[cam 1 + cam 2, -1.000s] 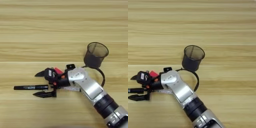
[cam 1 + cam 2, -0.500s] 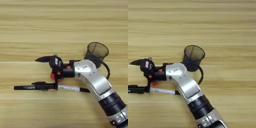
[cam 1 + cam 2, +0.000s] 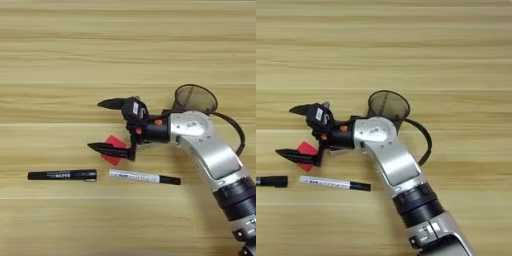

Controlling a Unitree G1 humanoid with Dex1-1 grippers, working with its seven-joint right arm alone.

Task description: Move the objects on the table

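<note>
Cube partly behind pincer

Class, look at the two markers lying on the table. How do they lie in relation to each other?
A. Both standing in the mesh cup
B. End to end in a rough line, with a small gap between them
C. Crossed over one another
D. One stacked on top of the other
B: the all-black marker lies left of the white marker, both flat on the table in a rough line with a gap between them.
</note>
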